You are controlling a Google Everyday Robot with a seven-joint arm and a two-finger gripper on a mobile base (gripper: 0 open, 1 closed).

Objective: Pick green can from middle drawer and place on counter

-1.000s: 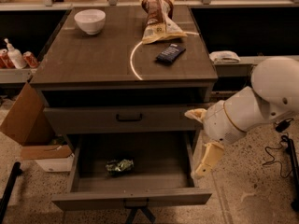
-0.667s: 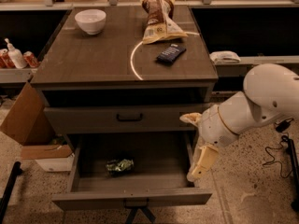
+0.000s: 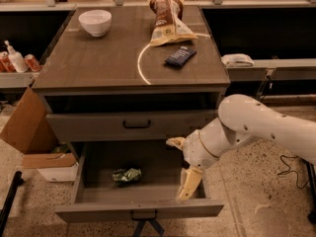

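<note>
Since a second ago the arm (image 3: 256,127) has swung left and lower, so the pincer (image 3: 178,169) now hangs over the right end of the open middle drawer (image 3: 94,191), below the table's front edge near its front-right corner. Pincer fingers spread wide, one pale finger (image 3: 176,142) pointing up-left, the other angled down toward the drawer's front right; nothing between them. Green can (image 3: 126,175) lies on its side on the drawer floor, left of centre and toward the front wall, well apart from the pincer, unmoved. Closed drawer front with black bar handle (image 3: 137,125) sits just above. On the table (image 3: 98,68): white bowl (image 3: 95,22) near the back-left corner; chip bag (image 3: 169,21) against the back edge, right of centre; dark flat packet (image 3: 180,56) near the right edge, just beside a thin pale arc (image 3: 140,65) that curves toward the front edge. Left of the table, a cardboard box (image 3: 24,125) leans on the floor; on the shelf above it, a white bottle (image 3: 15,57) stands with red cans (image 3: 32,62) either side of it.
</note>
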